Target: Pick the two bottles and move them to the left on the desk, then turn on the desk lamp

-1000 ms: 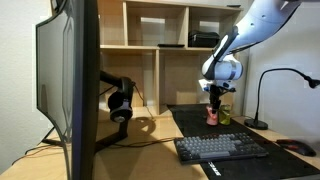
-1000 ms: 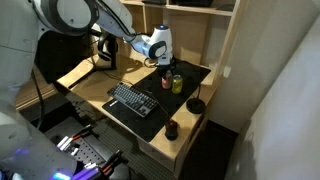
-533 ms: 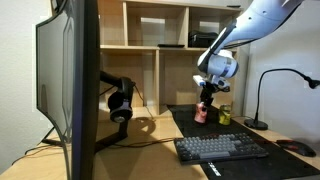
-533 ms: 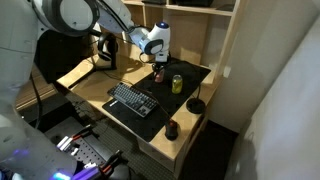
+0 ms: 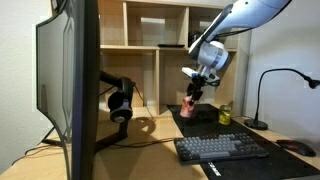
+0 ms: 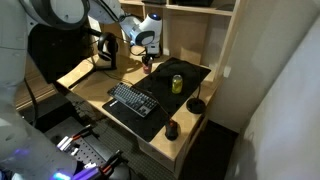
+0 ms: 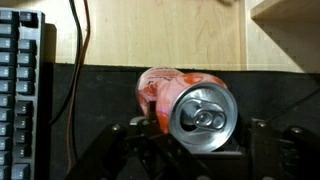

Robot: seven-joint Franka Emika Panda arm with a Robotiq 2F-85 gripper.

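Observation:
My gripper (image 5: 192, 96) (image 7: 195, 135) is shut on the pinkish-red can (image 5: 188, 108) (image 6: 146, 65) (image 7: 165, 92) and holds it above the black mat (image 5: 205, 128) (image 6: 190, 72) near its edge. In the wrist view its silver top faces the camera. The yellow-green can (image 5: 224, 115) (image 6: 177, 83) stands upright on the mat, apart from the gripper. The desk lamp (image 5: 262, 95) stands beyond it, with its round base (image 6: 195, 105) on the desk (image 5: 150, 132) (image 6: 95, 88).
A keyboard (image 5: 220, 148) (image 6: 133, 100) (image 7: 18, 95) lies on the mat. A large monitor (image 5: 70, 80) stands close by. Black headphones (image 5: 120, 103) (image 6: 104, 50) hang near the shelf unit (image 5: 155, 50). A mouse (image 5: 296, 147) (image 6: 171, 130) sits at the mat's end. A cable (image 7: 72, 70) runs across the wood.
My gripper has lifted the pinkish-red can away from the yellow-green one and carried it across the mat toward the headphones side. The yellow-green can has stayed put.

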